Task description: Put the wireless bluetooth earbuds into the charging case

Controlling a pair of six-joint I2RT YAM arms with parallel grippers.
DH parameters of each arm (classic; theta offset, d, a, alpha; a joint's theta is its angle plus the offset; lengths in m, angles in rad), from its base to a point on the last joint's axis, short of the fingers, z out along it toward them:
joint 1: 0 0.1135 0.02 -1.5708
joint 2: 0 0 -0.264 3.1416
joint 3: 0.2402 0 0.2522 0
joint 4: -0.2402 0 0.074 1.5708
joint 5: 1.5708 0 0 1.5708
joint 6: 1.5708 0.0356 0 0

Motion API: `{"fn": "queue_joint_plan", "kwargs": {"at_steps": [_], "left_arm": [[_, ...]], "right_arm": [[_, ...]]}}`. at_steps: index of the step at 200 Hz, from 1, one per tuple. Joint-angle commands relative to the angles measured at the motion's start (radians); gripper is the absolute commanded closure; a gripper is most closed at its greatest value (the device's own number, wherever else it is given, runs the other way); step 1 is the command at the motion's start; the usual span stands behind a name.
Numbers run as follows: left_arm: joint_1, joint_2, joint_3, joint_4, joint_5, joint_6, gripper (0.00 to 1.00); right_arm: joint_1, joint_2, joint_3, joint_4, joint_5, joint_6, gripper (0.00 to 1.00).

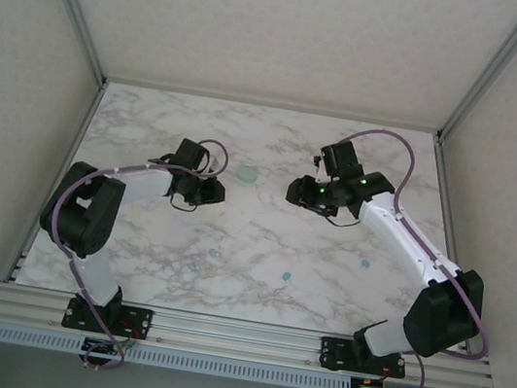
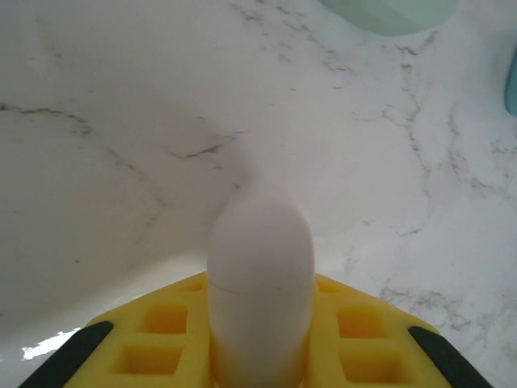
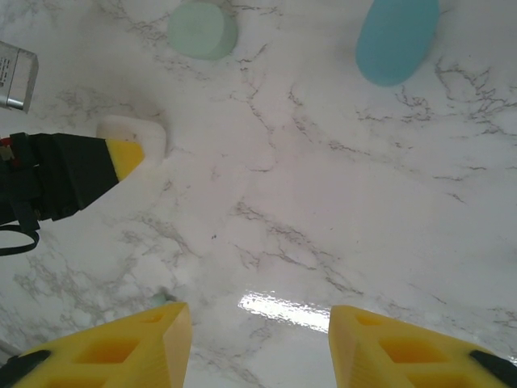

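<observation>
Marble, white veined with grey, covers the table (image 1: 260,244), which is boxed in by pale walls. From where I stand, the left gripper (image 2: 260,284) is pinched narrow on a white case (image 2: 260,242). The case is an egg-shaped pebble standing up between the gripper's yellow fingers (image 2: 166,323). I cannot tell whether it touches the marble. Just beyond it lies a pale green case (image 1: 247,174), between the two grippers.

The right gripper (image 3: 258,339) hangs over bare marble with its jaws partly apart and nothing between them. Farther out, through its wrist camera, sits a blue-teal case (image 3: 397,36), well apart from the green one.

The earbuds lie loose on the near half of the table, away from every case. One teal earbud (image 1: 286,277) is near the middle and a second teal earbud (image 1: 363,264) is closer to the right arm. Two pale earbuds (image 1: 213,253), tiny specks, lie close together toward the left.
</observation>
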Motion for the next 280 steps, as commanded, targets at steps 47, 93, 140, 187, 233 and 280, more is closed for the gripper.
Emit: {"fn": "queue_joint_plan", "kwargs": {"at_steps": [47,93,140,187,233,280], "left_arm": [[0.046,0.023,0.019,-0.046,-0.031,-0.016,0.56],[0.054,-0.018,0.009,-0.096,-0.104,0.015,0.47],[0.056,-0.116,-0.018,-0.13,-0.16,0.024,0.33],[0.056,-0.311,-0.053,-0.161,-0.218,0.04,0.27],[0.056,-0.482,-0.073,-0.18,-0.27,0.04,0.26],[0.056,-0.615,-0.087,-0.184,-0.314,0.039,0.25]], "right_arm": [[-0.003,0.069,0.034,-0.026,0.108,-0.058,0.48],[-0.021,0.215,0.124,-0.075,0.226,-0.086,0.42],[-0.041,0.41,0.233,-0.046,0.209,-0.058,0.35],[-0.041,0.572,0.4,-0.108,0.241,-0.052,0.3],[-0.041,0.682,0.486,-0.134,0.303,-0.047,0.33],[-0.043,0.752,0.535,-0.153,0.294,-0.064,0.41]]}}
